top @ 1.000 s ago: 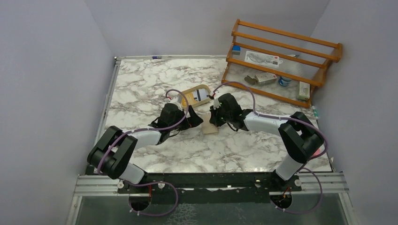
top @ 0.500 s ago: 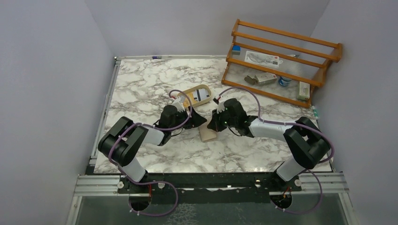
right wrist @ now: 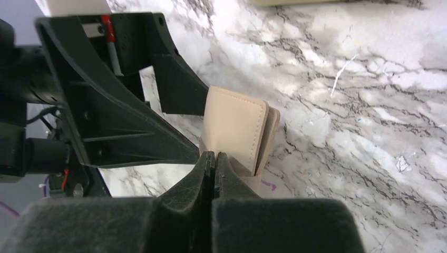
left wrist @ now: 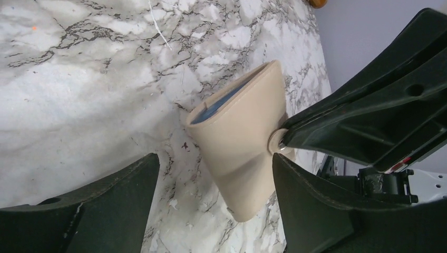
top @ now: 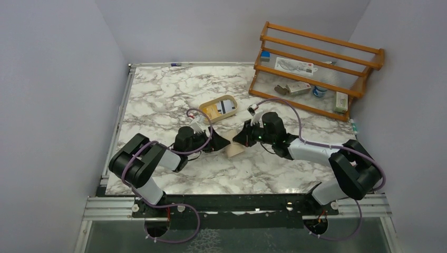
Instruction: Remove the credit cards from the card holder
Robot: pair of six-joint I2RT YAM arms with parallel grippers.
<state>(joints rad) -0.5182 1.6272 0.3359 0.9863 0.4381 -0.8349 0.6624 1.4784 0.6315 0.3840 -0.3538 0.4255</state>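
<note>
Card holder [left wrist: 242, 142]: tan, partly open in a V, one end down on the marble table [top: 158, 105], near its middle and toward the front.
Cards [left wrist: 217, 107]: inside the holder; only a blue edge shows in its open mouth.
Left gripper [left wrist: 214, 158]: fingers spread wide on either side of the holder's lower end; bare marble shows between one finger and the holder.
Right gripper [right wrist: 213, 158]: fingers pressed flat together, pinching the holder's small tab.
Edges: all table edges lie well apart from the holder; side walls rise close along the left and right edges.
Open room: bare marble to the left and at the far left; a beige tray [top: 208, 105] sits near, just beyond the grippers; a wooden rack [top: 321, 38] fills the far right corner.
Hidden: how many cards cannot be told; from above both grippers cover part of the holder.
Hard to make out: what lies in the tray.
</note>
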